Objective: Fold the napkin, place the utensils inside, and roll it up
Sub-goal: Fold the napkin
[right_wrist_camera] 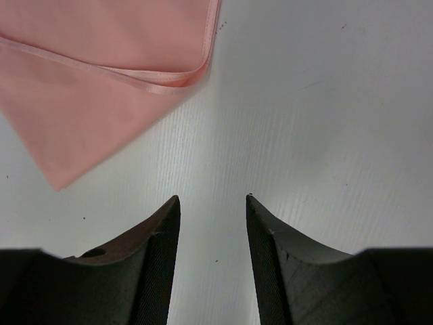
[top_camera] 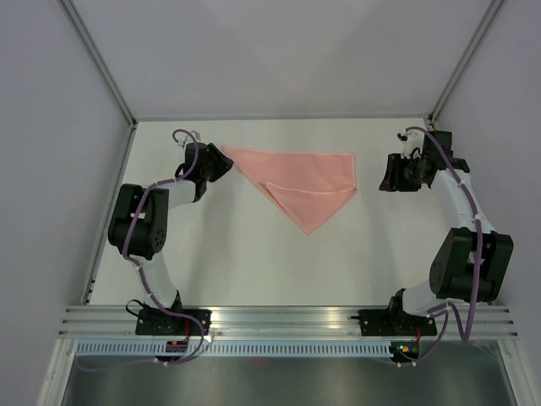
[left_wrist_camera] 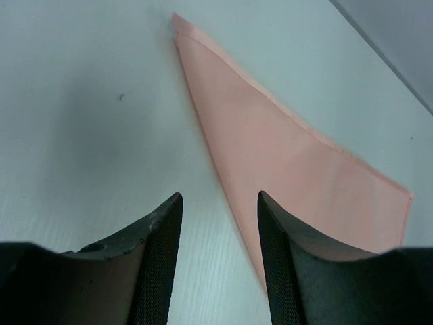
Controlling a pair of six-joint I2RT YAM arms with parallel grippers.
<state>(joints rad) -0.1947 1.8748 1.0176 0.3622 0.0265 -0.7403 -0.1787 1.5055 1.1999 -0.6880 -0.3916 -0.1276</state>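
The salmon-pink napkin (top_camera: 300,182) lies flat at the back middle of the table, folded into a triangle with its point toward the near side. My left gripper (top_camera: 224,162) hovers just off the napkin's left corner, open, with the napkin's edge showing between its fingers. In the left wrist view the napkin (left_wrist_camera: 284,149) stretches ahead and to the right of the left gripper (left_wrist_camera: 220,196). My right gripper (top_camera: 387,173) stands open a short way right of the napkin's right corner. The right wrist view has the napkin (right_wrist_camera: 88,81) at upper left, apart from the right gripper (right_wrist_camera: 213,198). The utensils are out of view.
The white table (top_camera: 254,262) is boxed in by pale walls on the left, back and right. An aluminium rail (top_camera: 287,317) carrying both arm bases runs along the near edge.
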